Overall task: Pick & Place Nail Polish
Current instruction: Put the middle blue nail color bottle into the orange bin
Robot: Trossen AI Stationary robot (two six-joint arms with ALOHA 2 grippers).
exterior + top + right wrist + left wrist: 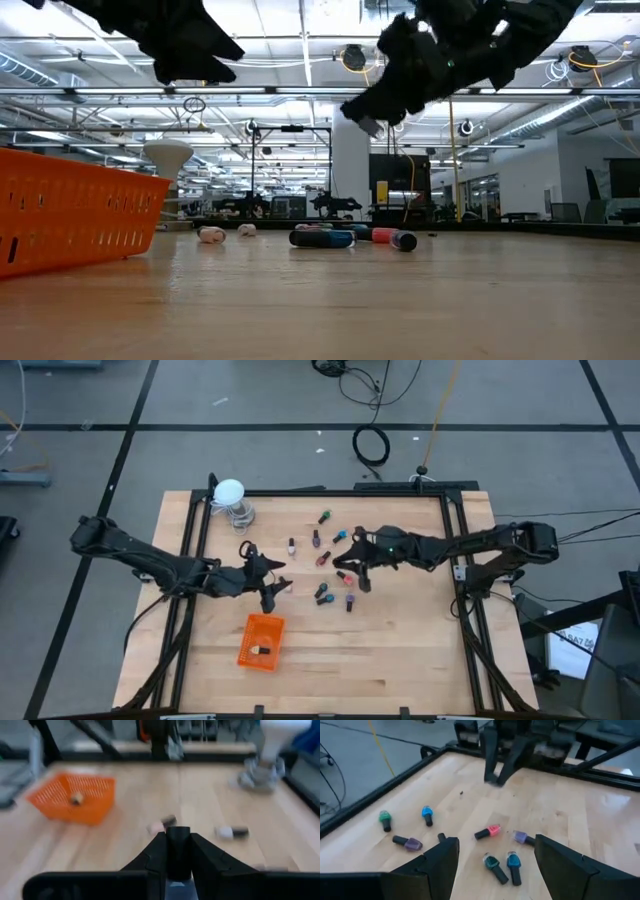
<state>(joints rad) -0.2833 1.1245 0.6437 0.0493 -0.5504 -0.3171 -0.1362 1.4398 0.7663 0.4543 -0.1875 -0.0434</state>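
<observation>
1. Left gripper (268, 582): hanging over the table (400, 650) beyond the orange tray (260, 641), fingers spread wide, carrying nothing.
2. Right gripper (177, 851): pinching a dark-capped bottle (177, 840), lifted above the scattered bottles (322, 559) at mid-table.
3. Tray: holding one bottle (262, 651).
4. White ball (229, 491): standing near the table's far-left corner.

High view: overhead, straight down, far, whole pale wooden surface (400, 650).
Low view: surface height, level, orange mesh plastic tray (70, 215) close at left.
Left wrist: near, angled down over scattered small bottles.
Right wrist: near, facing the tray.
Shared: tray, bottles, surface.
</observation>
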